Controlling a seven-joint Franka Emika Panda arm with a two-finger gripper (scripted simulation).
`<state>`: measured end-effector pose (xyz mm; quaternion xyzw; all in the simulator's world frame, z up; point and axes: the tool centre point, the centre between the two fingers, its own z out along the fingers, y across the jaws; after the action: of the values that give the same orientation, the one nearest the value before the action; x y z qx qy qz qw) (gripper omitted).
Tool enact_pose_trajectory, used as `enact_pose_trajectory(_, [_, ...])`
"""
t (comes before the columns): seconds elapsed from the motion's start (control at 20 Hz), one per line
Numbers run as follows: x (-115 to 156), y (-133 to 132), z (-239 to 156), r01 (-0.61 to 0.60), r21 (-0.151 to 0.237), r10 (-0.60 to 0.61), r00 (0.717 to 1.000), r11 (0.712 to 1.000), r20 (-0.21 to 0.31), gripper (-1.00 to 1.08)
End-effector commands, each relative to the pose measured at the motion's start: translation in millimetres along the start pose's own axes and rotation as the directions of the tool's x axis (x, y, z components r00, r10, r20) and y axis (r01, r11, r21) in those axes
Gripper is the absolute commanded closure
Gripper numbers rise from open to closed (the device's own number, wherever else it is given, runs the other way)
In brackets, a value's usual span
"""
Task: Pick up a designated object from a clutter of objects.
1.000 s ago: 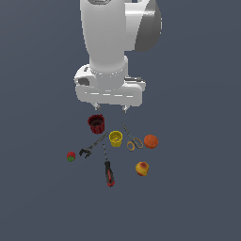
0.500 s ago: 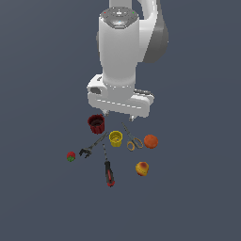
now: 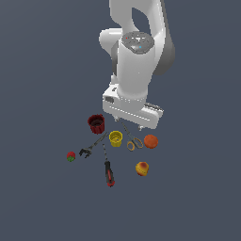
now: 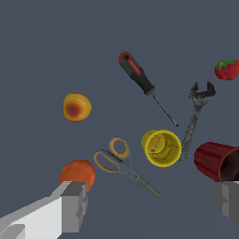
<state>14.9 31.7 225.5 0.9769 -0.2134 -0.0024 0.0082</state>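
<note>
- Gripper (image 4: 150,205): fingers (image 4: 74,205) spread wide, holding nothing, above the clutter.
- Orange ball (image 3: 150,141): on the floor just beside the scissors (image 3: 132,140), at the exterior view's right.
- Yellow cup (image 3: 116,138): upright, between the scissors and the dark red cup (image 3: 96,123).

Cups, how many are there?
2. The dark red cup sits nearest the strawberry side; the yellow cup sits beside the scissors. None seems hidden.

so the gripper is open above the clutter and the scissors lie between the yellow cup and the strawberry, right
Not quite. In the exterior view the scissors lie between the yellow cup and the orange ball, not the strawberry. The rest holds: the gripper is open above the clutter.
</note>
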Motion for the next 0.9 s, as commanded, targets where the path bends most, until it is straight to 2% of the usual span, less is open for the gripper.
enact_pose_trajectory(0.0, [-4, -9, 10, -0.046, 0.0, 0.046, 0.999, 0.999, -0.001, -0.92])
enact_pose_trajectory(0.4, [-17, -37, 40, -0.189, 0.002, 0.189, 0.982, 0.982, -0.003, -0.92])
enact_pose_trajectory(0.85, [-37, -67, 74, -0.345, 0.007, 0.345, 0.939, 0.939, -0.002, -0.92])
